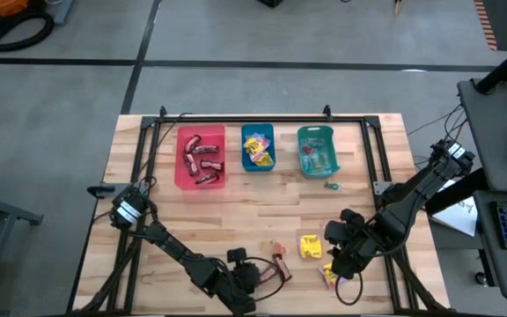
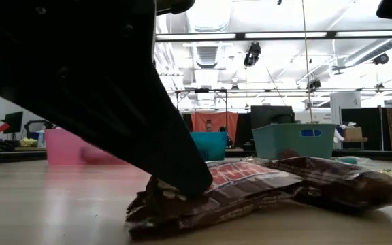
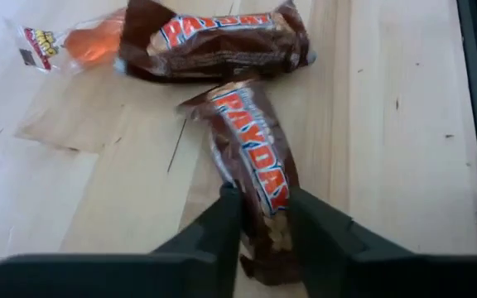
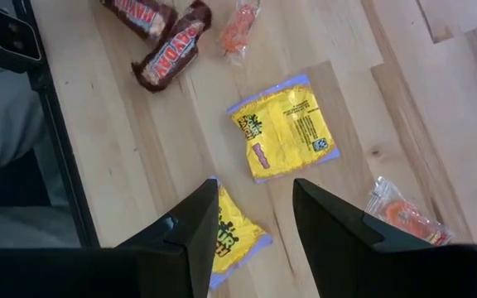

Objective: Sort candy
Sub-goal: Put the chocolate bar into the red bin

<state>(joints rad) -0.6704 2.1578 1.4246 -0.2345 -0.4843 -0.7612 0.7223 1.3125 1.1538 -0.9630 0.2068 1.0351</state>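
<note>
Two dark brown bars lie near the table's front edge. One bar [image 3: 251, 157] has its end between the fingers of my left gripper [image 3: 263, 228] [image 1: 265, 273], which is shut on it. The other bar [image 3: 214, 41] lies crosswise just beyond, next to an orange clear-wrapped sweet [image 3: 81, 45]. My right gripper [image 4: 255, 228] [image 1: 340, 260] hangs open above the table at the front right. It hovers over two yellow packets, one [image 4: 284, 128] ahead of the fingers and one [image 4: 232, 236] partly under one finger. My left gripper pinches the brown bar's two long sides at the end nearest the gripper [image 3: 265, 217] between its two fingers. The fingers slant down from above toward the table and point along the bar. The bar [image 2: 250, 184] lies flat on the table.
Three bins stand in a row at the far side: a red bin [image 1: 201, 180], a blue bin [image 1: 245, 145] and a teal bin [image 1: 299, 150], each holding sweets. Another orange clear-wrapped sweet [image 4: 404, 217] lies by the right gripper. A small sweet [image 1: 330, 185] lies in front of the teal bin.
</note>
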